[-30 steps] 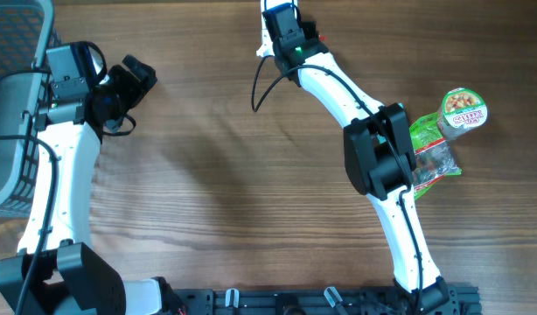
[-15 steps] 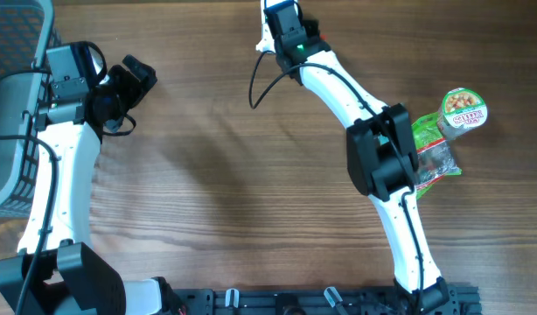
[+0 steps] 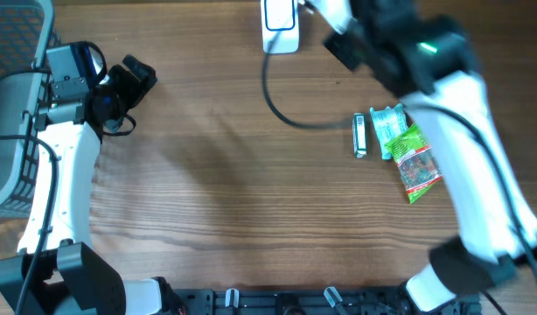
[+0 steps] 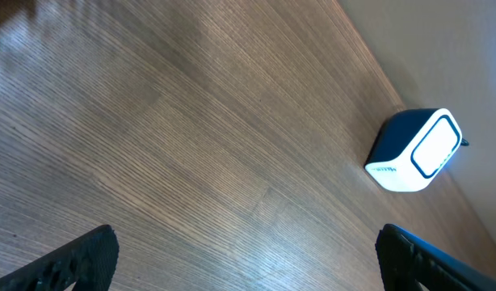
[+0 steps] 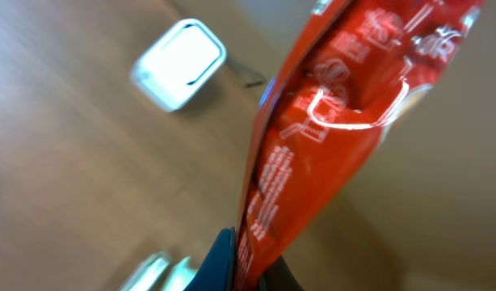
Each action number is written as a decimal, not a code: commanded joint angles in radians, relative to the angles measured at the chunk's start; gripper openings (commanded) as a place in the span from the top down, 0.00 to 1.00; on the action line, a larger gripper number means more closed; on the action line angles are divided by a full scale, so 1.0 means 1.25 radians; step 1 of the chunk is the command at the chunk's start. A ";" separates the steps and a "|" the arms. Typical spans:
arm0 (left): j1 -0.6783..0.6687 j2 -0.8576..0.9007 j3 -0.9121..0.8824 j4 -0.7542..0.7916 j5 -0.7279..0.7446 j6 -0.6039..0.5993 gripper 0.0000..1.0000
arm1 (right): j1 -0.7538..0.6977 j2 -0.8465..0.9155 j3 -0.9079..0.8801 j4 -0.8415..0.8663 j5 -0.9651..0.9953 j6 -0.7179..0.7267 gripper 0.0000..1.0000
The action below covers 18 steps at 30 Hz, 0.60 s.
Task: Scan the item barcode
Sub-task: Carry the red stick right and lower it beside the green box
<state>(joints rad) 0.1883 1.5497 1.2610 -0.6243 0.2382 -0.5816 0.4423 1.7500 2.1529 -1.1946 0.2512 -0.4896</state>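
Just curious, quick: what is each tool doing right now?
Left tool: open, holding nothing.
Right tool: closed on a red packet.

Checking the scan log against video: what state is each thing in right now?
left gripper: open, empty.
right gripper: shut on the red packet.
red packet: held above the table, clamped at one edge.
scanner: on the table, cable attached.
green packet: lying flat on the table.
pale packet: lying flat beside it.
silver item: lying flat.
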 commanded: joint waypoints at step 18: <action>0.004 -0.009 0.012 0.003 0.009 -0.001 0.00 | -0.150 -0.036 -0.555 0.024 -0.142 0.439 0.96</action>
<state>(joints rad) 0.1883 1.5497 1.2610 -0.6247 0.2382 -0.5816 0.2813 1.7023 1.5978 -1.2667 0.0578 0.0040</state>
